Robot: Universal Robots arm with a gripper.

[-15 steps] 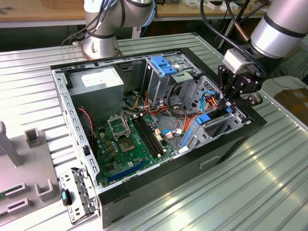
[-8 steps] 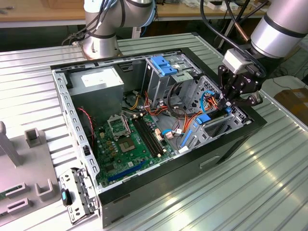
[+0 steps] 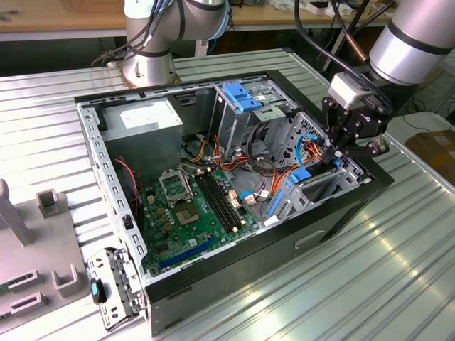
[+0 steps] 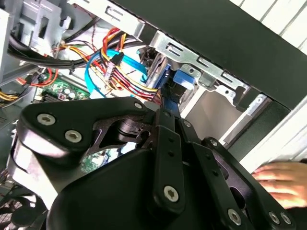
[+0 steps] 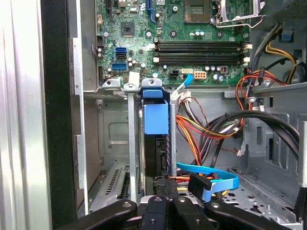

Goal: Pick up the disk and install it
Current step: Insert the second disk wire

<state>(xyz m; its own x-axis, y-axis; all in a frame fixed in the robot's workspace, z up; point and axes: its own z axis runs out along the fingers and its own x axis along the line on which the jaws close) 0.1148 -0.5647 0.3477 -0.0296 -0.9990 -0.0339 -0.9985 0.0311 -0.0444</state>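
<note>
The fingers seem closed with nothing between them, at the disk (blue-railed, upright in the drive cage).

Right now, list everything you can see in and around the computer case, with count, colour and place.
Computer case: one, black, open on the ribbed metal table.
Motherboard: one, green, case floor.
Power supply: one, grey, far corner.
Latch plate: one, light blue, atop the drive cage.
Disk: one, blue-railed, standing in the bay slot.
Cables: several, orange, red, black, blue, beside the bay.
Person's hand: one, on the table outside the case.
Gripper: one, black, at the disk bay.
</note>
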